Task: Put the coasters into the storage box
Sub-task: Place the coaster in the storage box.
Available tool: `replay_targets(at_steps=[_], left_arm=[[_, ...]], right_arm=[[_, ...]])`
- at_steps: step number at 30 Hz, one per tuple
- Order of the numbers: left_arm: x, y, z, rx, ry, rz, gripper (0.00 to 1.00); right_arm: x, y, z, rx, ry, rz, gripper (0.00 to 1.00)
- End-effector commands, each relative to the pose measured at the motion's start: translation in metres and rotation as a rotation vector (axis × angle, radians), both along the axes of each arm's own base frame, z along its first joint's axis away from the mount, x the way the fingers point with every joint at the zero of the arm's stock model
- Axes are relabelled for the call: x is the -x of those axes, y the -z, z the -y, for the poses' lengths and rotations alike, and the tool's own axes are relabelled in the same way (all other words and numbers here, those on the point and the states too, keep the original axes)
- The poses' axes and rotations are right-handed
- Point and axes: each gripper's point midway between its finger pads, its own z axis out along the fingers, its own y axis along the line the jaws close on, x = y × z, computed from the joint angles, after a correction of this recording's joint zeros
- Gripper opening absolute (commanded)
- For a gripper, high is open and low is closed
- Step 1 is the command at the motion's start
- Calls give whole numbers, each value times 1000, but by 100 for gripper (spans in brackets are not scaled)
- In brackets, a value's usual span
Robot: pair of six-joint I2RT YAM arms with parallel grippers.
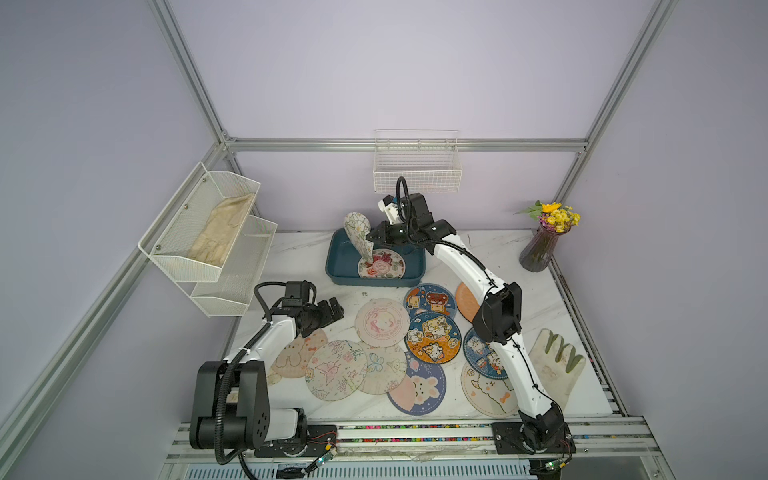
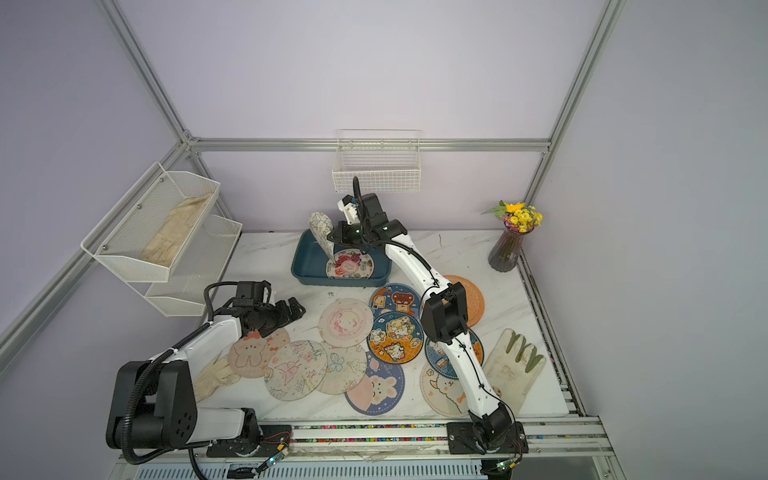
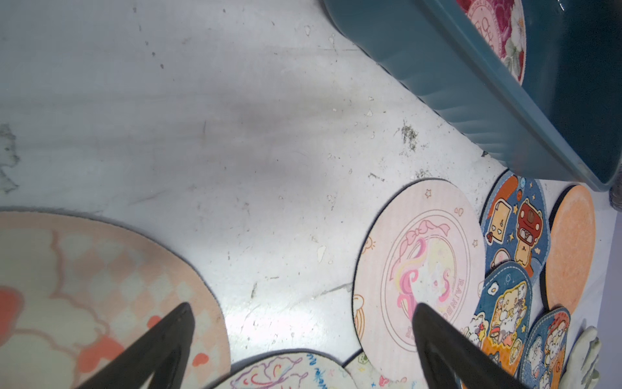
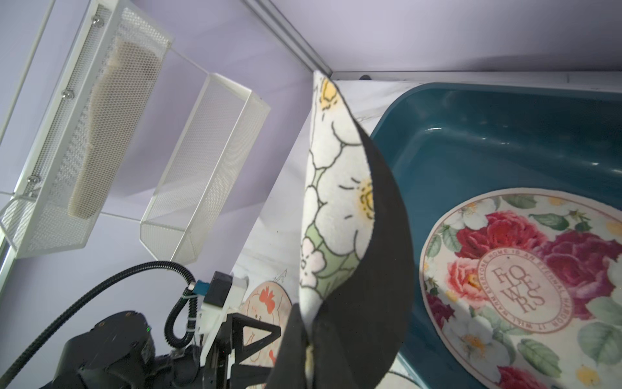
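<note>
Fingers of the left gripper stand wide apart over bare table, holding nothing; the right gripper pinches a floral coaster over the box. Only the right wrist view shows its black backing and curl; both top views show the full spread of loose coasters. Long axis near upright, wide end up, print toward the rack. A rose coaster lies flat in the box.

Teal storage box, rose coaster flat inside, floral coaster folded upright
</note>
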Motion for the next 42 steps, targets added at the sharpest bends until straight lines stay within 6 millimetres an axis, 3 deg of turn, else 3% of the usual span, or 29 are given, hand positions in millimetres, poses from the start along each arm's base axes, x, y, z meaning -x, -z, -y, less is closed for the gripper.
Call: replay_targets(at_steps=[1, 6, 16, 22, 25, 31, 34, 42], left_arm=[[-24, -35, 6, 36, 11, 111, 100], [-25, -35, 6, 37, 10, 112, 100], [-24, -36, 6, 36, 10, 114, 100], [-24, -36, 5, 32, 14, 116, 100], [-24, -36, 6, 31, 18, 117, 100], [-24, -36, 7, 31, 24, 116, 100], [-25, -35, 7, 31, 28, 114, 100], [-27, -35, 13, 28, 52, 113, 100]], right_arm=[[-21, 11, -5, -51, 43, -3, 0], [-35, 37, 3, -25, 89, -33, 0], [-56, 113, 74, 189, 265, -132, 0], [-59, 139, 102, 326, 312, -143, 0], [-60, 141, 110, 371, 325, -136, 0], [-60, 125, 120, 413, 344, -80, 32], [-60, 112, 122, 414, 350, -56, 41], [-51, 87, 124, 381, 351, -39, 51]])
